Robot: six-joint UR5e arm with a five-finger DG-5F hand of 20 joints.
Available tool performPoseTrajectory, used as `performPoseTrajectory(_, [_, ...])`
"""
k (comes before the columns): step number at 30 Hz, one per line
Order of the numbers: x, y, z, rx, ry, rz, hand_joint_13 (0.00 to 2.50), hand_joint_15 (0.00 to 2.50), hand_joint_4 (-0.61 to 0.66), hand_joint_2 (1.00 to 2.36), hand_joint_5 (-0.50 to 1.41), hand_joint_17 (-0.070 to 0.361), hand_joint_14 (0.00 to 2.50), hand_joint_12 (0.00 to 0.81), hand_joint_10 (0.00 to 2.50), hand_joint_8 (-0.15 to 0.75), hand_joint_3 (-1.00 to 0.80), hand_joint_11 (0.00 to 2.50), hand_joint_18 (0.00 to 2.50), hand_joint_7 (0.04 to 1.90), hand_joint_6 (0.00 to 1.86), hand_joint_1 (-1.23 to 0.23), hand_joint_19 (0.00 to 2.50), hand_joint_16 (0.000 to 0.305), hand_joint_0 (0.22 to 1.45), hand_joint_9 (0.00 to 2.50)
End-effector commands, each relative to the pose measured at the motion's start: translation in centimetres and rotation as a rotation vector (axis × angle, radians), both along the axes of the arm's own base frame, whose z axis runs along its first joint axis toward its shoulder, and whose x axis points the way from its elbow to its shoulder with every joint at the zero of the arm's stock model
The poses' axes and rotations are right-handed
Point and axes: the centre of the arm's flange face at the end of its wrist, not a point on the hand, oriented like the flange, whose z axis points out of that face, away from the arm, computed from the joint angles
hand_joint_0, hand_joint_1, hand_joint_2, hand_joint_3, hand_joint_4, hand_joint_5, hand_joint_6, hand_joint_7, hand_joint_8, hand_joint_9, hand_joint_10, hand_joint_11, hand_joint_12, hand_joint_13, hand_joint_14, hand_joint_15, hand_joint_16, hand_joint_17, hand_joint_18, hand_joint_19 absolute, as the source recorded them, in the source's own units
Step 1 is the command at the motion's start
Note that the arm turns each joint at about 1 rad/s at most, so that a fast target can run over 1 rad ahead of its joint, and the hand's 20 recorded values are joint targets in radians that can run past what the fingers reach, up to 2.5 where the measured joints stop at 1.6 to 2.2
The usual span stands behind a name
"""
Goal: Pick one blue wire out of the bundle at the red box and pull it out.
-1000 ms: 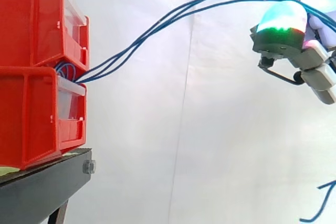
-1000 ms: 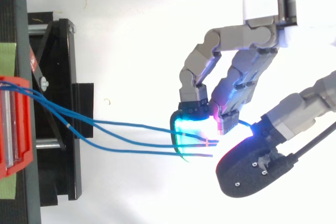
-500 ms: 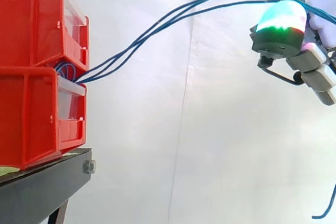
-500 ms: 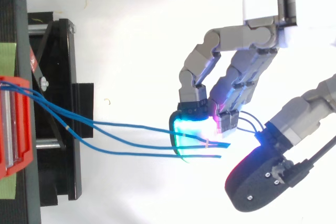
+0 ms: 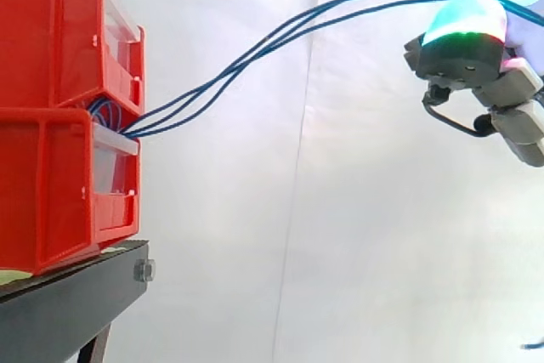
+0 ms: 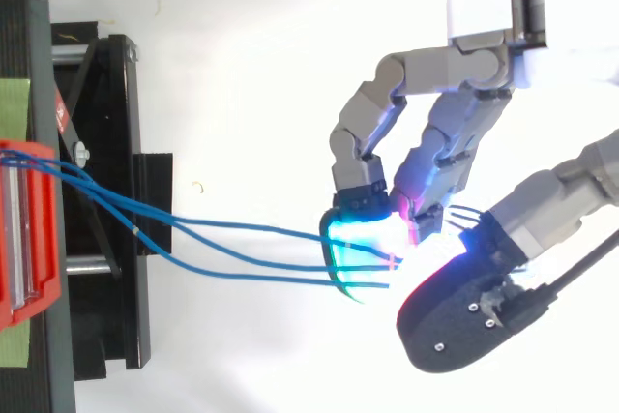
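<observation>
The grey jointed hand [image 6: 447, 137], pads glowing cyan, pinches three thin blue wires [image 6: 251, 229] arcing smoothly from two stacked glossy red plastic bins [image 5: 51, 167].

blue wires [image 5: 229, 65]: ends hidden behind hand [image 6: 455, 142] | red bins [image 5: 51, 125]: cut by left edge

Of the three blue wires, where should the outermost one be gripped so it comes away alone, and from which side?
Probably mid-span. In the top view the blue wires bunch at the red bin and again where the hand curls round them, but fan apart between. The lowest wire has open space on its outer side, so pinch it there, coming from that side.
</observation>
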Motion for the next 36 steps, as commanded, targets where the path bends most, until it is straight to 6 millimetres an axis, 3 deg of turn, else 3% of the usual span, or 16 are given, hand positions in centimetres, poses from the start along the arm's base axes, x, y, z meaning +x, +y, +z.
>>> performPoseTrajectory(1, [-0.01,0.00,0.04,0.000,-0.001,0.000,0.93,0.50,0.02,1.01,-0.16,0.113,0.02,0.429,0.01,0.345,-0.33,0.74,0.92,1.12,0.97,-0.88,0.45,0.050,0.77,0.94])
performPoseTrajectory(2, [-0.02,-0.12,0.04,0.000,-0.001,-0.003,0.93,0.50,0.05,1.01,-0.16,0.112,0.02,0.430,0.01,0.344,-0.34,0.75,0.92,1.19,0.97,-0.88,0.46,0.050,0.79,0.94])
performPoseTrajectory(5, [-0.04,-0.10,-0.03,0.000,0.001,-0.001,0.93,0.51,0.00,1.01,-0.17,0.112,0.02,0.431,0.01,0.340,-0.35,0.74,0.91,1.09,1.00,-0.88,0.47,0.050,0.81,0.94])
performPoseTrajectory(11, [-0.01,0.00,0.04,0.000,-0.001,0.000,0.91,0.49,0.10,1.01,-0.21,0.112,0.02,0.422,0.01,0.326,-0.41,0.73,0.90,0.91,1.01,-0.87,0.46,0.050,0.83,0.89])
performPoseTrajectory(17, [-0.01,0.00,0.04,0.000,-0.001,0.000,0.87,0.47,0.24,1.01,-0.24,0.110,0.02,0.412,0.01,0.321,-0.33,0.71,0.87,0.73,0.99,-0.84,0.44,0.049,0.83,0.72])
performPoseTrajectory(25, [0.05,0.21,0.05,-0.001,-0.002,0.004,0.84,0.47,0.28,1.00,-0.24,0.114,0.02,0.423,0.01,0.338,-0.50,0.74,0.87,0.71,0.97,-0.90,0.41,0.051,0.67,0.70])
performPoseTrajectory(29, [0.01,0.21,-0.03,0.000,0.001,0.003,0.84,0.49,0.27,1.00,-0.23,0.117,0.01,0.429,0.01,0.351,-0.50,0.73,0.86,0.73,0.97,-0.81,0.45,0.052,0.60,0.74])
performPoseTrajectory(36, [0.01,0.21,-0.03,-0.001,0.001,0.004,0.85,0.49,0.26,1.00,-0.22,0.119,0.01,0.440,0.01,0.358,-0.44,0.73,0.84,0.74,0.97,-0.78,0.47,0.053,0.61,0.78])
